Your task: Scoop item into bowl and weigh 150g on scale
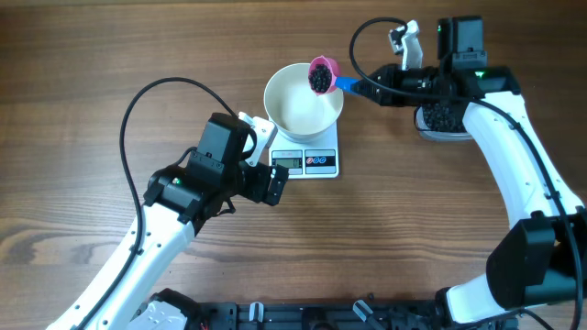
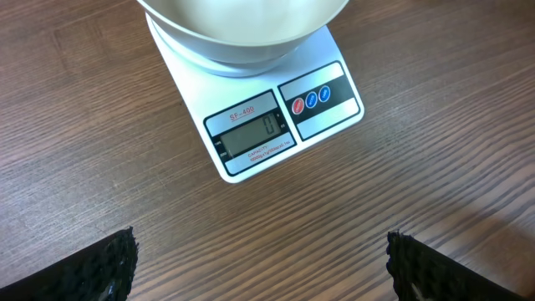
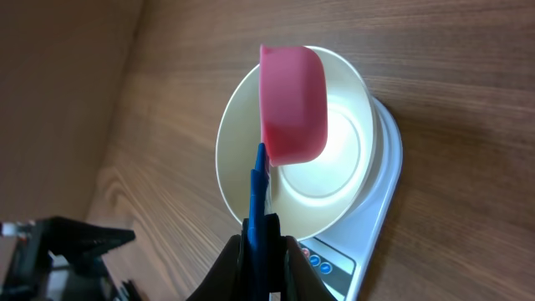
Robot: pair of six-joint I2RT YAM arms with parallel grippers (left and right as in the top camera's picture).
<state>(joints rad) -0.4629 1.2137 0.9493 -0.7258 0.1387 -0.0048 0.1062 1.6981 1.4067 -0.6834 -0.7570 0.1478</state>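
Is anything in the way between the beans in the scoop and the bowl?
No, nothing visible is. The right gripper holds the pink scoop of beans over the open white bowl, which looks empty and sits on the scale.

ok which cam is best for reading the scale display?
Left wrist: the scale display faces the camera, sharp and unblocked, reading 0. Overhead shows it as a tiny grey patch, digits unreadable. Right wrist shows only the scale edge and buttons below the white bowl; no display visible.
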